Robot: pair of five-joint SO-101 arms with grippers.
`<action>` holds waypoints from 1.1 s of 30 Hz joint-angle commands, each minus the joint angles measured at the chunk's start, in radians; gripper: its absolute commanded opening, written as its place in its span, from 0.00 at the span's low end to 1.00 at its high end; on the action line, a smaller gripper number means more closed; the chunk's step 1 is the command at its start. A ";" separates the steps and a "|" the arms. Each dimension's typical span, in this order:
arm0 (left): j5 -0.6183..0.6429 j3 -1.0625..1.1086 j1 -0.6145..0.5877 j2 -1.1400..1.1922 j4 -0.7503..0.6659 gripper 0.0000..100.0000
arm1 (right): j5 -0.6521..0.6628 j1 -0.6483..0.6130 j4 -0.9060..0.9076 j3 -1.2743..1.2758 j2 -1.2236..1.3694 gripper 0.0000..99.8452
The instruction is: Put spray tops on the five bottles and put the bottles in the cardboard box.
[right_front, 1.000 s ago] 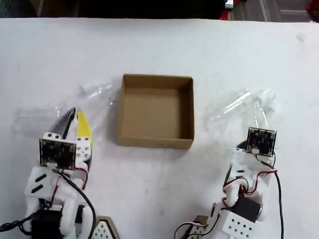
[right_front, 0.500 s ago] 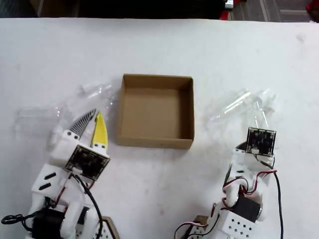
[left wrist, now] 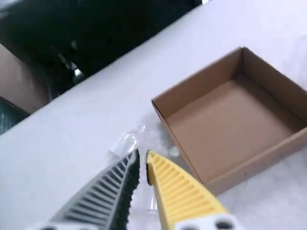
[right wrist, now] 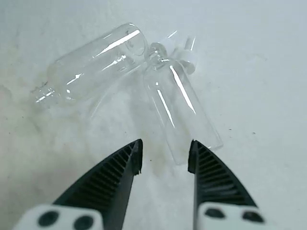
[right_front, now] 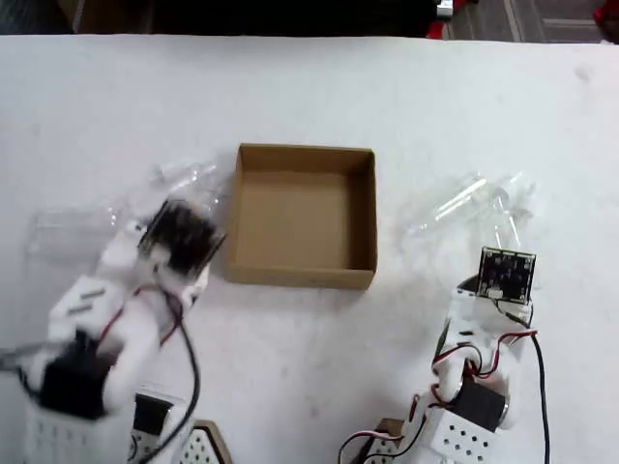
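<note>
**Two bottles (right wrist: pixel 181 108) just ahead of the right gripper (right wrist: pixel 165 152)**

That gripper is spread and empty. The bottles lie touching base to neck. I'd judge them light, slick hard plastic, so grip mid-body. The left gripper (left wrist: pixel 142 158) is nearly pressed together and empty, beside the empty box (left wrist: pixel 249 165). White tabletop (right_front: pixel 309 97), dark room beyond.
</note>
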 commanded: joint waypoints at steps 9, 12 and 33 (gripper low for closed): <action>-0.003 -0.339 0.163 0.587 0.110 0.04 | 0.003 -0.010 0.002 0.008 -0.004 0.14; 0.026 -0.339 0.154 0.636 0.089 0.04 | 0.003 -0.010 -0.001 0.008 -0.004 0.14; 0.209 -0.339 -0.219 0.684 -0.028 0.04 | 0.003 -0.004 0.004 0.008 -0.004 0.14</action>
